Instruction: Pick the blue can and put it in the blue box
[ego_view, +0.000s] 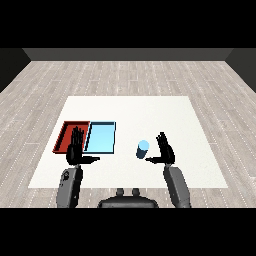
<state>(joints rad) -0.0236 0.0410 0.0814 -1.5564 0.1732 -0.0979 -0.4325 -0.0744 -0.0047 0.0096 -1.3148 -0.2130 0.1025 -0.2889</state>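
White tabletop (130, 110) carries three things: one red tray (65, 135), one blue tray (101, 137) and one blue can (143, 149). The red tray lies nearest the tabletop's left edge, with a strip of bare white between it and that edge; the blue tray sits just beside it on its right, long sides together. The left hand (75, 150) stands upright over the near end of the red tray, fingers straight and spread upward, thumb stuck out to the right toward the blue tray's near corner, holding nothing. Between the blue tray and the can runs a gap of bare tabletop. The can stands upright, right of the blue tray and well apart from it, near the front half of the tabletop. Just beside it on its right is the right hand (165, 151), palm turned toward the can, fingers straight and raised, thumb reaching left below the can; whether the thumb touches it I cannot tell, and the fingers are not curled round it. Right of that hand the tabletop lies bare to its right edge, and the far strip beyond the trays is bare as well.
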